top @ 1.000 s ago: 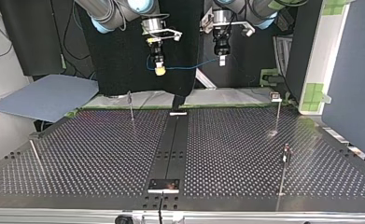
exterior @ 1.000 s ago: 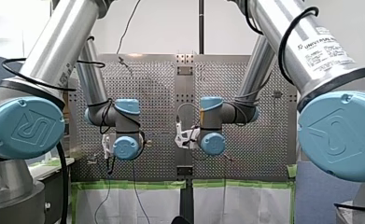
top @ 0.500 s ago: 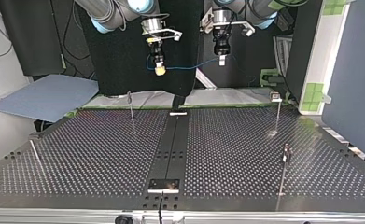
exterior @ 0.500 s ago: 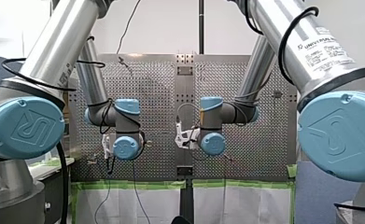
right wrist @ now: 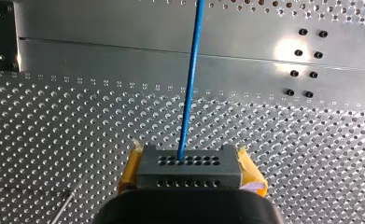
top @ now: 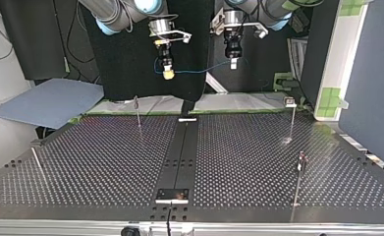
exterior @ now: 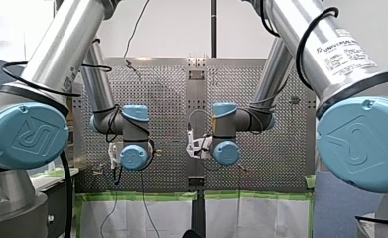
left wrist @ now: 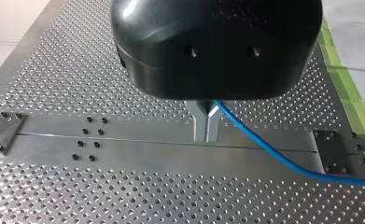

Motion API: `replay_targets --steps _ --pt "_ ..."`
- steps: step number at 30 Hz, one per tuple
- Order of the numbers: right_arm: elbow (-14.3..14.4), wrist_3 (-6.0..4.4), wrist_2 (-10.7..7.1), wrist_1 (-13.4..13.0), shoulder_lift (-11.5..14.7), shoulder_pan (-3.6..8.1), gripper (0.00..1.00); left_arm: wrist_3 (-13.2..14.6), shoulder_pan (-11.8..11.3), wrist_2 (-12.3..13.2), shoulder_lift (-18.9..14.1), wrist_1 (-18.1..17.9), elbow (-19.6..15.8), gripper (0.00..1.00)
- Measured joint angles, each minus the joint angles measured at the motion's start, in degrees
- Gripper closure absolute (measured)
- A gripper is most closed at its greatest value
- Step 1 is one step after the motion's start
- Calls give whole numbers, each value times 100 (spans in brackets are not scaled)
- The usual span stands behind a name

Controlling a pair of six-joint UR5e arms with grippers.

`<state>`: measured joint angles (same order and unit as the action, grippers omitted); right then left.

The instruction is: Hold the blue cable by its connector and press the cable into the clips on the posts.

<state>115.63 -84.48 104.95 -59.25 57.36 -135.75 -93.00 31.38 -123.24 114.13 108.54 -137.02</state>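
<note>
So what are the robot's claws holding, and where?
My right claw pinches the dark holed connector block by its sides; my left claw pinches the thin blue cable.

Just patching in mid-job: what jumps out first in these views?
A thin blue cable hangs strung in mid-air between both grippers, well above the perforated metal table. My right gripper clamps the dark connector block at one end between yellow pads; my left gripper pinches the cable further along with metal fingers. The slim metal posts below stand bare, nothing in their clips.
</note>
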Motion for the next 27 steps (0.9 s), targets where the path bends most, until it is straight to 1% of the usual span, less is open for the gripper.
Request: replay_targets --steps 3,6,7,10,11,16,27 --pt "-22 -21 16 22 -20 -22 100 -48 -19 28 11 -69 -68 100" --pt "-121 -120 41 121 -120 -121 100 -81 -30 44 13 -186 -188 100" --pt "-174 -161 46 174 -174 -174 100 -86 -31 47 13 -212 -213 100" --pt "-328 -215 51 286 -327 -281 100 -92 -32 49 14 -255 -254 100" --pt "-372 -223 51 304 -372 -298 100 -93 -32 50 14 -262 -261 100" --pt "-572 -236 53 339 -622 -331 100 -95 -33 51 15 -270 -269 100" --pt "-614 -237 53 343 -1116 -334 100 -96 -40 62 5 -260 -279 100"
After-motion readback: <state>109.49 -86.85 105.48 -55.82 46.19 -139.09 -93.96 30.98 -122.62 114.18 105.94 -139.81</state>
